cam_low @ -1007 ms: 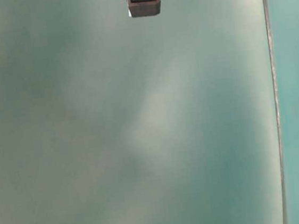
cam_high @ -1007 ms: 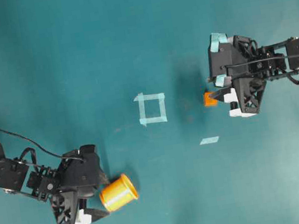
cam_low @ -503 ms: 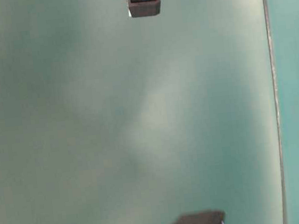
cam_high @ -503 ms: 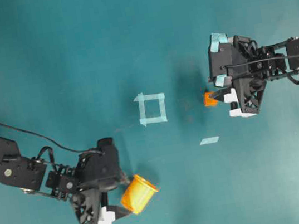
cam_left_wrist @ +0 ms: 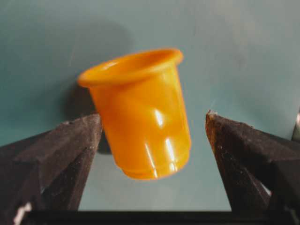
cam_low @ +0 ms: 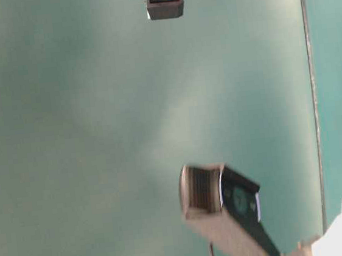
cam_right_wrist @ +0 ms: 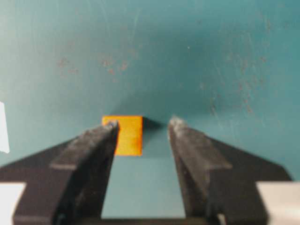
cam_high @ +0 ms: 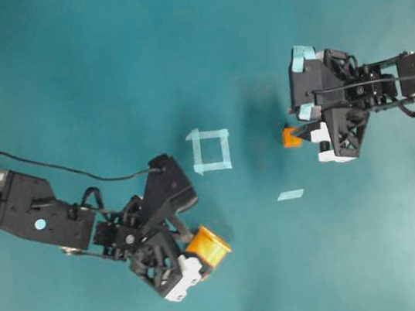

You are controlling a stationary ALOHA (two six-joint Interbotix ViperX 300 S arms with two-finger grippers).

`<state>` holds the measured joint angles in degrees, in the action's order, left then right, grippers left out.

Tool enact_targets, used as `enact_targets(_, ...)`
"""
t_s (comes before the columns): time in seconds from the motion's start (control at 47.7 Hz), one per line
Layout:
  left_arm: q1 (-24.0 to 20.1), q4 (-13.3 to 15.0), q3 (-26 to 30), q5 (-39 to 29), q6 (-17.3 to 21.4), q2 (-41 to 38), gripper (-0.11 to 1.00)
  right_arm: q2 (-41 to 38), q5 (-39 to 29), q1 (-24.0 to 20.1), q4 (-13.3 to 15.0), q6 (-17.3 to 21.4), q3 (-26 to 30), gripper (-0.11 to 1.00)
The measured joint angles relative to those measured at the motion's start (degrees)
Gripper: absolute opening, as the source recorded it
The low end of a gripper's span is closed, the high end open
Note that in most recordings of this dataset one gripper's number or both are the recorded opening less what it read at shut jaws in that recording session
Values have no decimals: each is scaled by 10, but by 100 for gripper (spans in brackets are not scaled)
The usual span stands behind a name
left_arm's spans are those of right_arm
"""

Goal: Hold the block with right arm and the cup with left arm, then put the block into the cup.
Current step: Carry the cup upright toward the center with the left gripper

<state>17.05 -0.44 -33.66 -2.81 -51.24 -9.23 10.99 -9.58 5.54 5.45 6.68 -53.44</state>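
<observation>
Cup [cam_left_wrist: 138, 112] is seen between the left gripper [cam_high: 194, 261] jaws, which are spread wide around it; grip contact cannot be told. Since the earlier frame, left arm and cup have been carried toward the tape square [cam_high: 210, 150]. Right gripper [cam_right_wrist: 140, 133] is unchanged: jaws wide, block [cam_right_wrist: 127, 135] below and beyond the fingertips, resting on the desk [cam_high: 102, 77].

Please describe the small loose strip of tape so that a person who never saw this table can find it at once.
Start at the taped square outline near the middle of the teal table. Go right and a little toward the bottom of the overhead view, below the orange block: there lies the tape strip. It is one short flat pale-blue piece, alone, not part of a square.
</observation>
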Motion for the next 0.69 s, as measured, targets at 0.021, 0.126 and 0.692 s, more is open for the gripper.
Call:
enact_targets(0.021, -3, 0, 3, -5, -4, -1, 85, -1, 0, 1, 0, 1, 0, 54)
enact_targets(0.126, -17, -1, 16, -44, -18, -7, 85, -1, 0, 1, 0, 0, 0, 54)
enact_targets(0.692, -14, -1, 50, -152, -21, -40, 83, -56, 33, -27, -33, 20, 0, 54)
